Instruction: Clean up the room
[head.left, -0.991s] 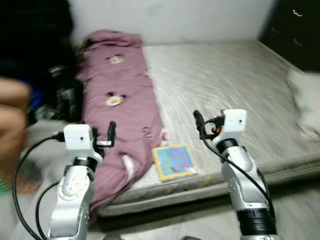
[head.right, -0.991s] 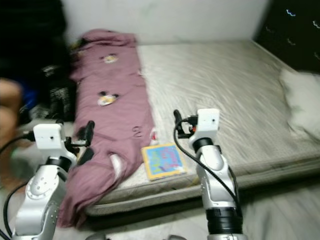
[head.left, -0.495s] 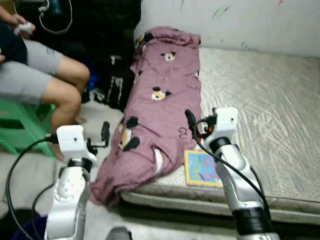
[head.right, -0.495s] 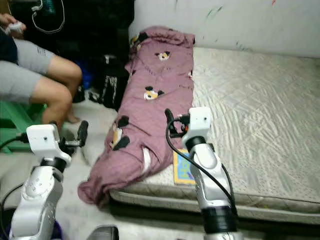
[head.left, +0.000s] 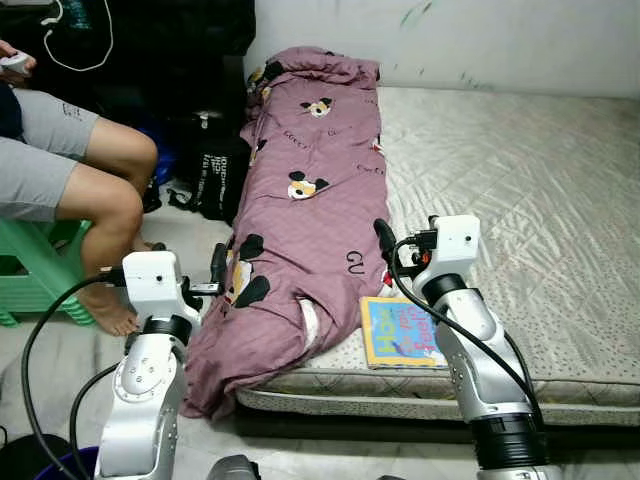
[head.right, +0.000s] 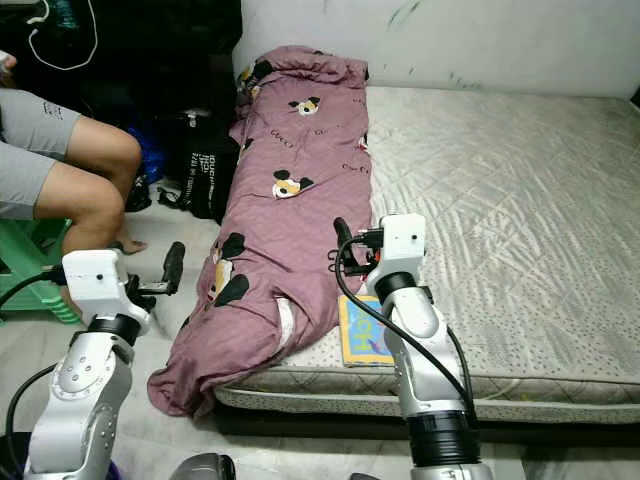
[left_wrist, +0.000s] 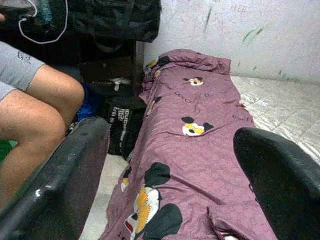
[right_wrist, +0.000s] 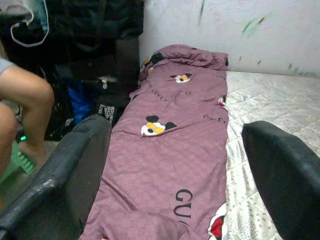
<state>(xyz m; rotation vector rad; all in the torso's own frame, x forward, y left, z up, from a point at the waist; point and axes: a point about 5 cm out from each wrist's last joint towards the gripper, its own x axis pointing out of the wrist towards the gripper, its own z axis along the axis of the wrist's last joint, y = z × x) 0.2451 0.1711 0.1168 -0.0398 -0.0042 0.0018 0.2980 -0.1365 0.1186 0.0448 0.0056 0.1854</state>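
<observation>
The view has swung since one second ago: the camera now looks more to the robot's left, so a seated person (head.left: 70, 170) on a green stool (head.left: 30, 275) has come into the picture and the blur is gone. The things themselves have not moved. A purple blanket (head.left: 300, 190) (printed with cartoon mice) lies along the left edge of the mattress (head.left: 520, 200), its lower end hanging over the near corner toward the floor. A colourful book (head.left: 400, 333) lies flat near the front edge of the mattress, just beside the blanket. The left gripper (head.left: 217, 267) hovers beside the hanging blanket, fingers (left_wrist: 60, 185) spread and empty. The right gripper (head.left: 383, 240) is raised above the book, fingers (right_wrist: 280, 175) also apart and holding nothing.
</observation>
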